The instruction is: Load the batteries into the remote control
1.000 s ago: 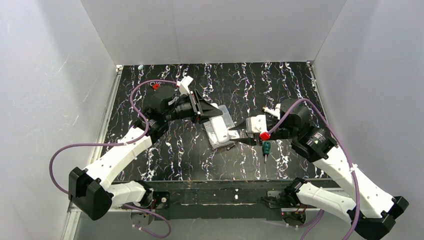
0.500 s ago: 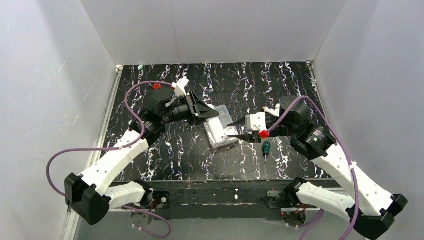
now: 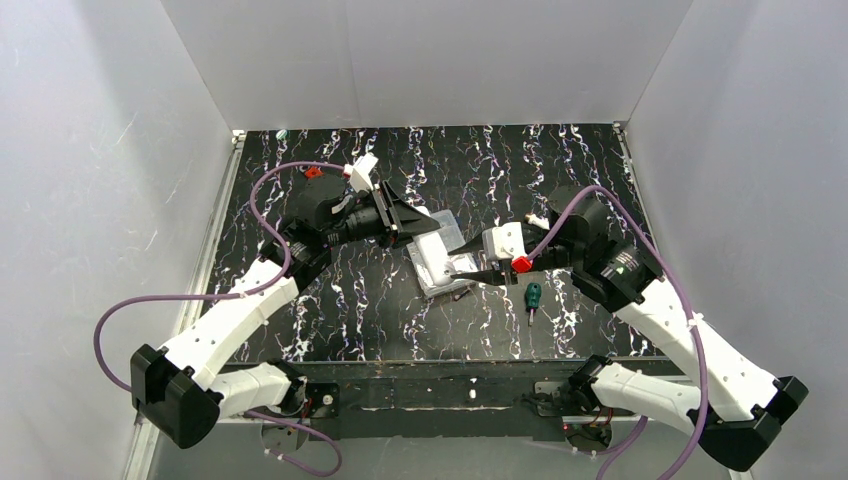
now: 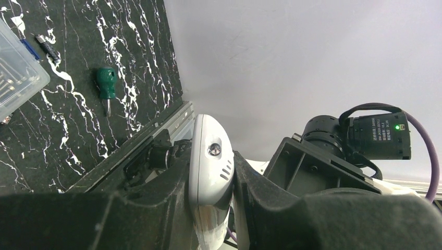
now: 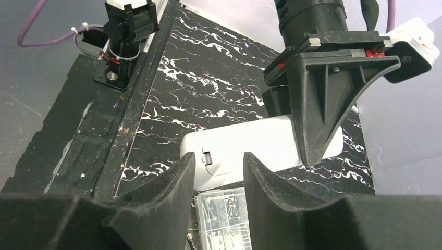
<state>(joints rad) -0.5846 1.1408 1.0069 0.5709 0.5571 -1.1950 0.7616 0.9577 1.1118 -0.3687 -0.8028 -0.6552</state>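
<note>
The white remote control (image 3: 432, 256) is held above the tabletop, clamped between my left gripper's (image 3: 416, 229) fingers. In the left wrist view its rounded end (image 4: 210, 166) sits pinched between the two black pads. In the right wrist view its back faces the camera, with the battery-cover latch (image 5: 207, 157) showing. My right gripper (image 3: 463, 268) is open and empty, its tips just short of the remote's latch end (image 5: 219, 165). A small dark battery (image 5: 190, 240) lies on the tabletop by the clear box.
A clear plastic compartment box (image 3: 447, 287) of small parts lies under the remote, also showing in the right wrist view (image 5: 226, 213) and the left wrist view (image 4: 15, 78). A green-handled screwdriver (image 3: 533, 296) lies right of it. White walls surround the black marbled table.
My right gripper has moved left, closer to the remote's near end. My left gripper has shifted slightly with the remote still in it.
</note>
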